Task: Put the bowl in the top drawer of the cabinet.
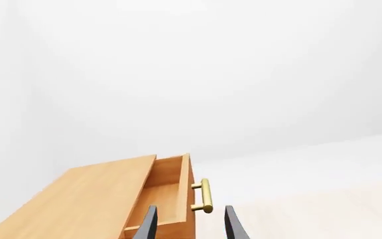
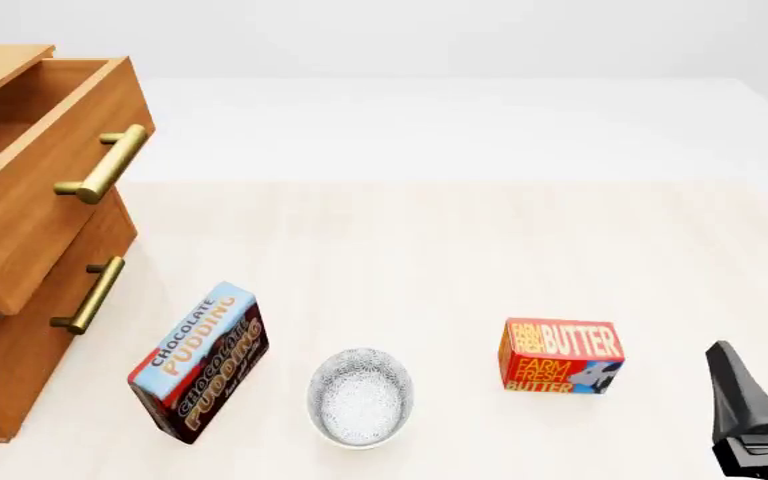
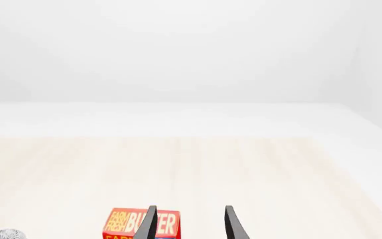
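Bowl (image 2: 360, 396) on table, top drawer (image 1: 167, 196) open (interior from left wrist)

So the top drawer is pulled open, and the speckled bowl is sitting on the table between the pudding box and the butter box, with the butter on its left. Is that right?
Nearly. In the front view the top drawer is open and the bowl does sit on the table between the two boxes, but the sides are swapped: the pudding box is on its left and the butter box on its right.
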`<control>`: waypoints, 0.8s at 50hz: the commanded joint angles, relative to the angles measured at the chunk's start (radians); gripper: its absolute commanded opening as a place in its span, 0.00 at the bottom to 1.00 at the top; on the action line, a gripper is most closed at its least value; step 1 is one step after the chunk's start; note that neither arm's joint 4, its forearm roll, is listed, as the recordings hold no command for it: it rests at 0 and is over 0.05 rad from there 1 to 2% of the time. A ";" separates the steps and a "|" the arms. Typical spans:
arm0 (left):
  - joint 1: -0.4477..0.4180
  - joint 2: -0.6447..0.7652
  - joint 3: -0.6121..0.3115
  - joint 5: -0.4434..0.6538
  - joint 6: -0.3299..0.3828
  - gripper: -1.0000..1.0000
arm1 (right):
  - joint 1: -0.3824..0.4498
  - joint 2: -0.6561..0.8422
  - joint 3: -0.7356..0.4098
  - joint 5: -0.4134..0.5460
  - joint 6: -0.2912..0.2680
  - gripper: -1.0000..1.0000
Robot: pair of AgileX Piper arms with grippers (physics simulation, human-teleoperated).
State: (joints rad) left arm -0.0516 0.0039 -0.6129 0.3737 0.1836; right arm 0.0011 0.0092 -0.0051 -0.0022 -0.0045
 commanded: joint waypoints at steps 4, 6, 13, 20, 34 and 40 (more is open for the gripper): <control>0.021 0.099 -0.076 0.042 0.030 1.00 | 0.000 -0.001 0.001 0.000 -0.002 1.00; 0.030 0.129 -0.085 0.034 0.027 1.00 | 0.000 -0.002 0.001 0.000 -0.002 1.00; 0.036 0.210 -0.136 0.019 0.012 1.00 | 0.000 -0.002 0.001 0.000 -0.002 1.00; 0.023 0.312 -0.206 0.017 -0.017 1.00 | 0.001 -0.002 0.001 0.000 -0.003 1.00; 0.017 0.489 -0.298 0.069 -0.058 1.00 | 0.000 -0.001 0.001 0.000 -0.002 1.00; 0.047 0.560 -0.352 0.113 -0.073 1.00 | 0.000 -0.002 0.001 0.000 -0.003 1.00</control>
State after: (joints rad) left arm -0.0285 0.4452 -0.8860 0.4391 0.1377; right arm 0.0011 0.0093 -0.0051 -0.0022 -0.0045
